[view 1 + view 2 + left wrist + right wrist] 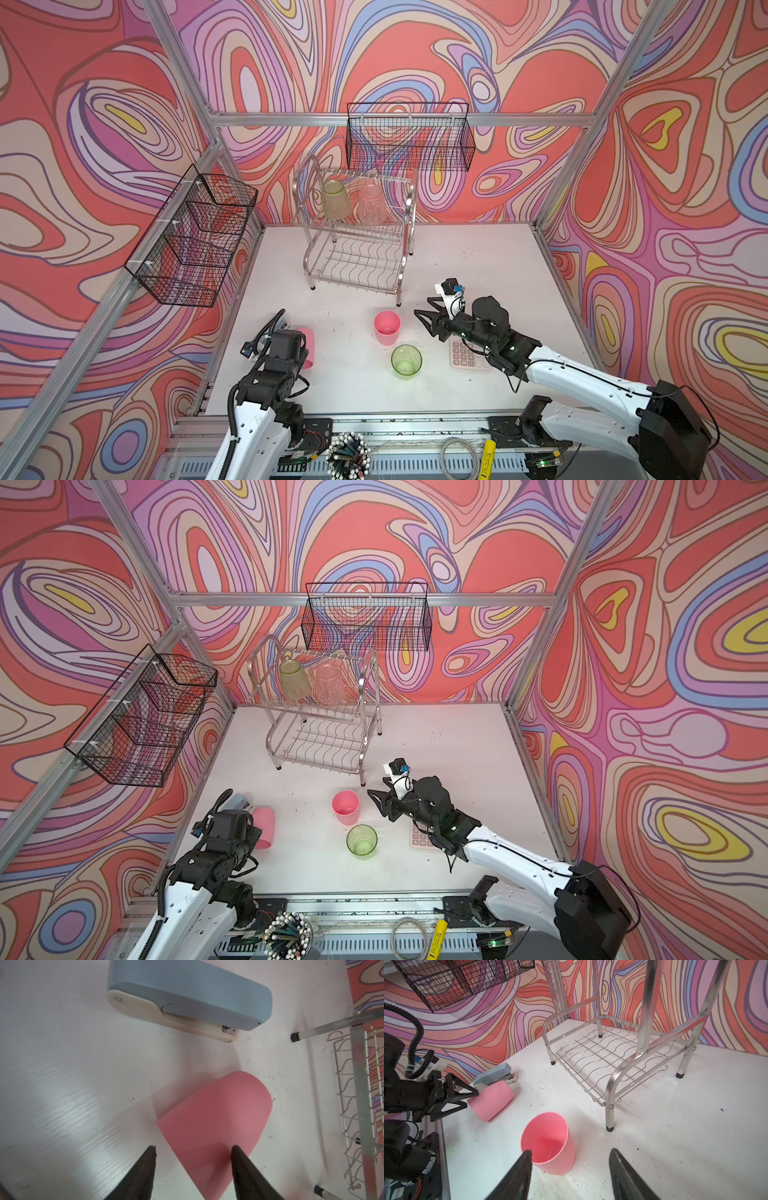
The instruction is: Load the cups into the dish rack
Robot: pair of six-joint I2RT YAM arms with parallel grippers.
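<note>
One smooth tapered pink cup (387,336), shiny tubular wire dish rack (357,262)

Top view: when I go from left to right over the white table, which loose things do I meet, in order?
stapler, partly hidden → lying pink cup → upright pink cup → green cup → calculator, partly hidden.

Dish rack (356,235) shiny metal; upright pink cup (550,1142) matt plastic (opaque).

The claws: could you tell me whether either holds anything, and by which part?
Nothing is held: left claw open at the lying pink cup, right claw open.
</note>
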